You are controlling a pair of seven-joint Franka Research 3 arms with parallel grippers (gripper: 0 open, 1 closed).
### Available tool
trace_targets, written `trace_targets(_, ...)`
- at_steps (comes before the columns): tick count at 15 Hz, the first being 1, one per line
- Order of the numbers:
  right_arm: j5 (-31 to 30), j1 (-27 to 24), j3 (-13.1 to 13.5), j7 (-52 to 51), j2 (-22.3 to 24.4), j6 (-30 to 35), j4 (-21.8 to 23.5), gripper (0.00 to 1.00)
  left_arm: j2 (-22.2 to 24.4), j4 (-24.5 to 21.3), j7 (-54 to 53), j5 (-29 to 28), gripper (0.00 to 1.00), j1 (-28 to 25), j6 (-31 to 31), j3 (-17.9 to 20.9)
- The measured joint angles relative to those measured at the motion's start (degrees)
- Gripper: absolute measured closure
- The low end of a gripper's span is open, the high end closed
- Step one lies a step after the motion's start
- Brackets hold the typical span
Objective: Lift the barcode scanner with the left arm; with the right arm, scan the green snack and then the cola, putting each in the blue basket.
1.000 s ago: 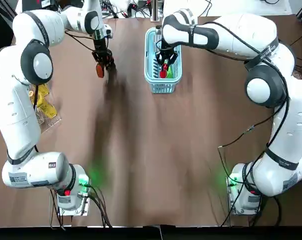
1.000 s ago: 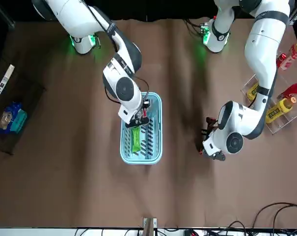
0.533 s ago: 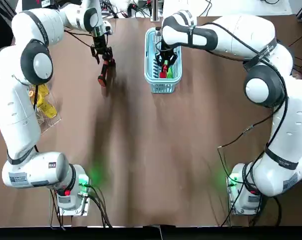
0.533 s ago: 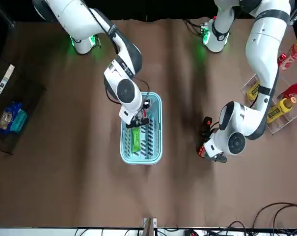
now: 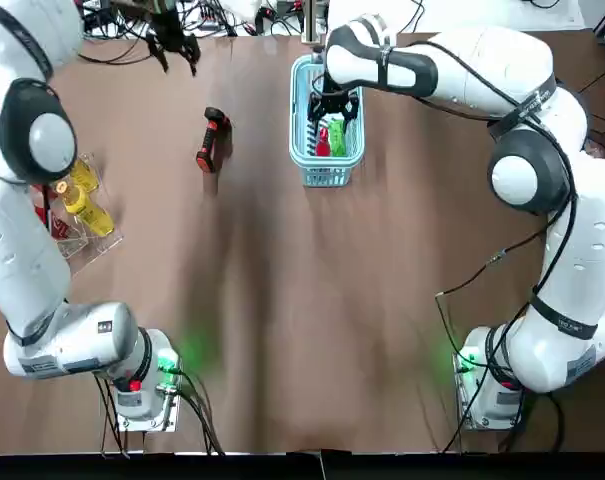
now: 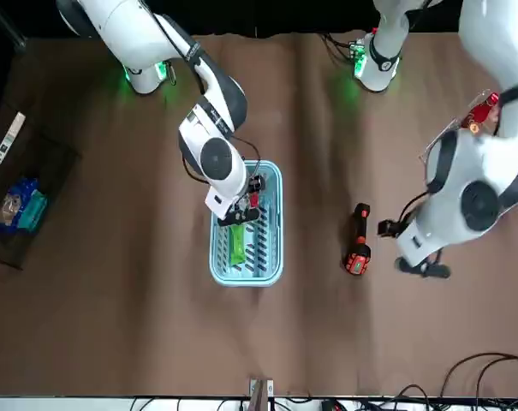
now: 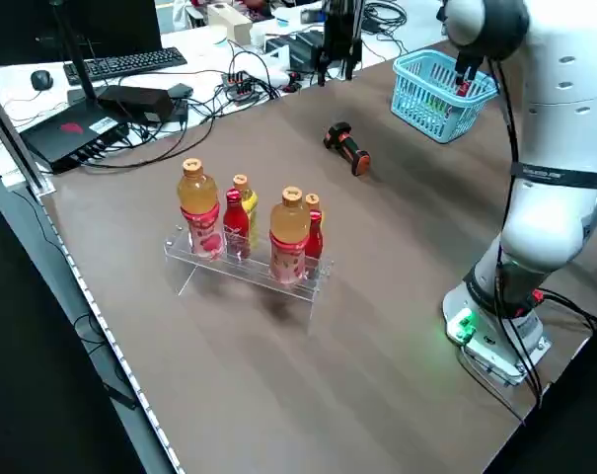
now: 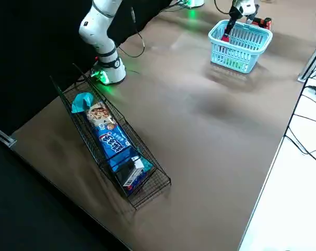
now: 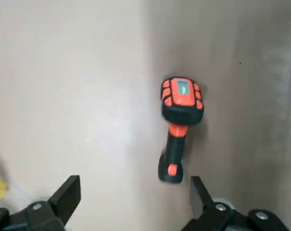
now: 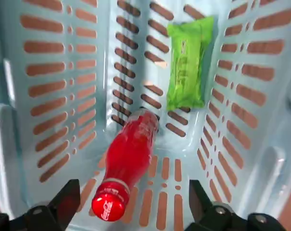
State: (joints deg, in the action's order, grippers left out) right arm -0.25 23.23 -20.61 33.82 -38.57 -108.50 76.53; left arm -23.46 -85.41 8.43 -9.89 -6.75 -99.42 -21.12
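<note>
The orange and black barcode scanner (image 5: 211, 141) (image 9: 178, 126) lies flat on the brown table, left of the blue basket (image 5: 303, 150). My left gripper (image 5: 176, 52) (image 9: 133, 186) hangs open and empty, raised above the table's far-left part and apart from the scanner. In the basket (image 10: 49, 72) the red cola bottle (image 10: 129, 158) lies on its side beside the green snack (image 10: 188, 62). My right gripper (image 5: 334, 101) (image 10: 133, 188) hovers open just above the basket, holding nothing.
A clear rack of drink bottles (image 5: 79, 196) (image 7: 247, 229) stands at the table's left edge. A black wire tray of snack packs (image 8: 112, 142) sits at the right edge. Cables and a keyboard (image 7: 125, 63) lie beyond the far edge.
The left gripper set the scanner down, let go and rose away toward the far left. The right gripper opened, leaving the cola bottle lying in the basket.
</note>
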Motion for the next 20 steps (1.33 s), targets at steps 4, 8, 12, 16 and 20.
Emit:
trace_targets(4,0.0,-5.3,0.4,-1.2,4.1,2.4,-1.7,0.00,6.6,-0.2,0.0,0.0,0.00,-0.1,8.3,-0.3)
trace_targets(8,0.0,-15.0,0.4,-8.8,9.8,9.4,-1.9,0.00,10.2,0.3,0.0,0.3,0.00,0.3,11.0,-0.9)
trace_targets(12,-1.4,-20.0,0.4,-12.4,12.8,12.8,-1.8,0.00,14.9,0.5,0.0,5.9,0.00,8.5,11.5,9.2)
trace_targets(16,-10.0,-20.6,0.3,-13.2,15.4,16.1,-1.8,0.00,21.9,-3.3,-0.5,8.2,0.00,10.5,12.8,12.4)
trace_targets(20,-10.4,-22.1,0.3,-14.0,17.6,19.2,-1.8,0.00,23.6,-5.0,-0.5,8.2,0.00,10.5,12.9,12.4)
